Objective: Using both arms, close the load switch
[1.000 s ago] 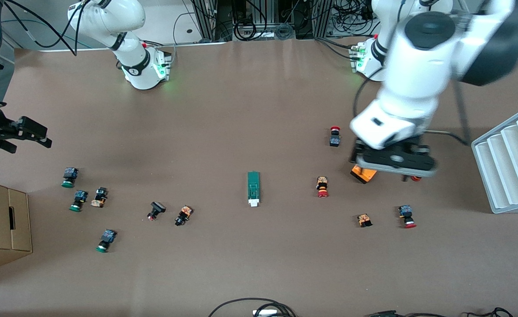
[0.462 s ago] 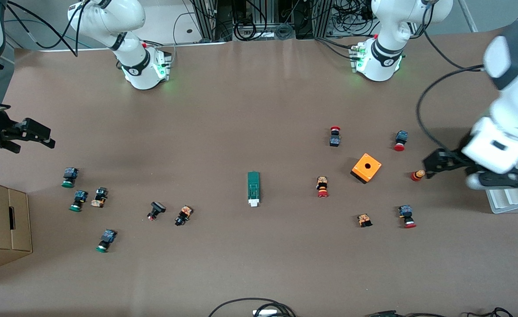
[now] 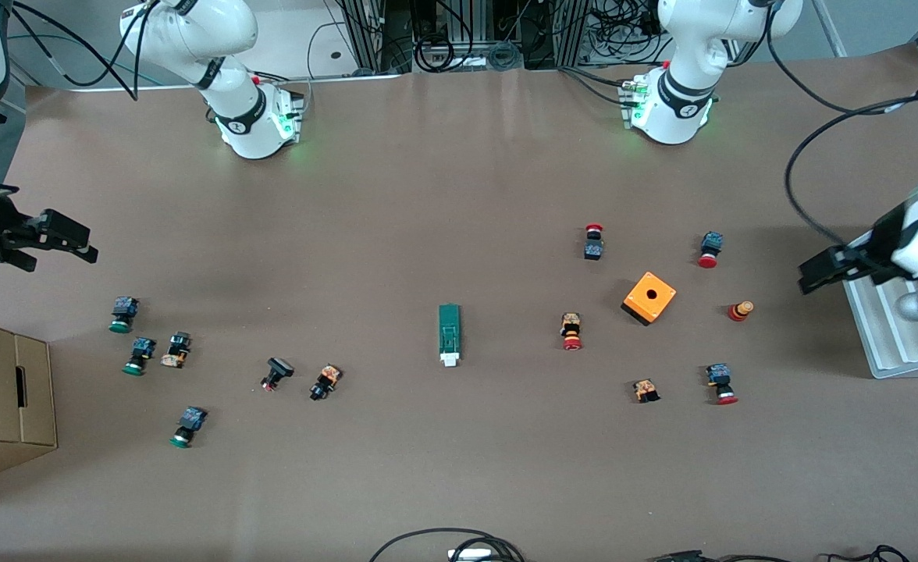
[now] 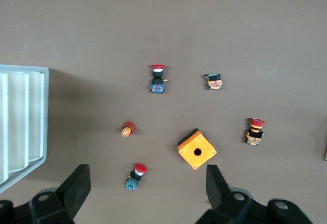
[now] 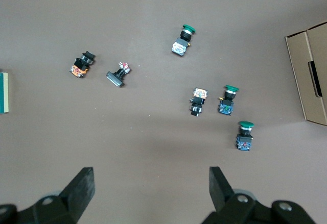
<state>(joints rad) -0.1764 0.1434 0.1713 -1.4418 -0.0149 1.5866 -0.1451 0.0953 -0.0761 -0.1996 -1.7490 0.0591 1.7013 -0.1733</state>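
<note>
Green buttons: several near the right arm's end, the nearest well toward the front camera; also seen from the right wrist.
Carton: at the table edge by the right arm's end.
Load switch: flat at mid-table, white tab toward the front camera, touched by no gripper.
Red buttons: scattered around the box.
Box: orange, hole up, toward the left arm's end; nearest the left wrist.
Rack: white, ribbed, at the left arm's end.
Left gripper: jaws wide, empty, over the rack's edge.
Right gripper: jaws wide, empty, over the table above the green buttons.
</note>
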